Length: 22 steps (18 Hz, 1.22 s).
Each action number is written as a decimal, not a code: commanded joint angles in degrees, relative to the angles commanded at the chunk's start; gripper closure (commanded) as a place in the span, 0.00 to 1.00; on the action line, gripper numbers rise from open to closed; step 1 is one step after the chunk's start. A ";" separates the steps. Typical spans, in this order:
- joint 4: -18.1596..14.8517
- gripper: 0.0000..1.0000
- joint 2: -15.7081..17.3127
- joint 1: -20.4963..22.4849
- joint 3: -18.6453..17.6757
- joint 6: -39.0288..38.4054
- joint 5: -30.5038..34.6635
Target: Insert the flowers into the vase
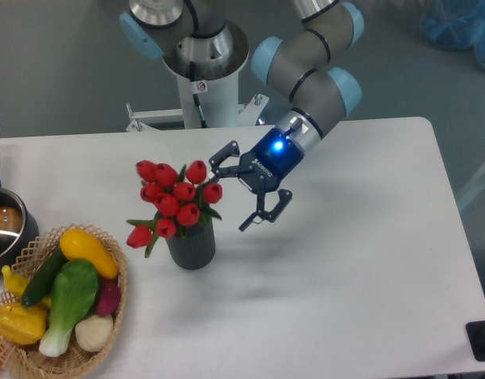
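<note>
The flowers [173, 197], a bunch of red tulip buds with green leaves, stand upright in the vase [192, 246], a dark grey ribbed cylinder left of the table's middle. One bud droops over the vase's left side. My gripper [230, 197] is just right of the bunch, fingers spread wide and open, holding nothing. One fingertip [214, 166] is near the top right buds, the other [246, 228] is lower right of the vase. A blue light glows on the wrist.
A woven wicker basket [108, 316] with toy vegetables sits at the front left. A shiny metal pot [4, 229] with a blue handle stands at the left edge. The robot base [203, 71] is behind the table.
</note>
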 joint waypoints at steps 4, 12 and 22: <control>0.00 0.00 0.44 3.16 0.96 -0.17 0.70; 0.09 0.00 -1.67 9.85 11.41 -0.35 9.47; 0.79 0.00 -4.66 9.94 20.30 0.09 45.69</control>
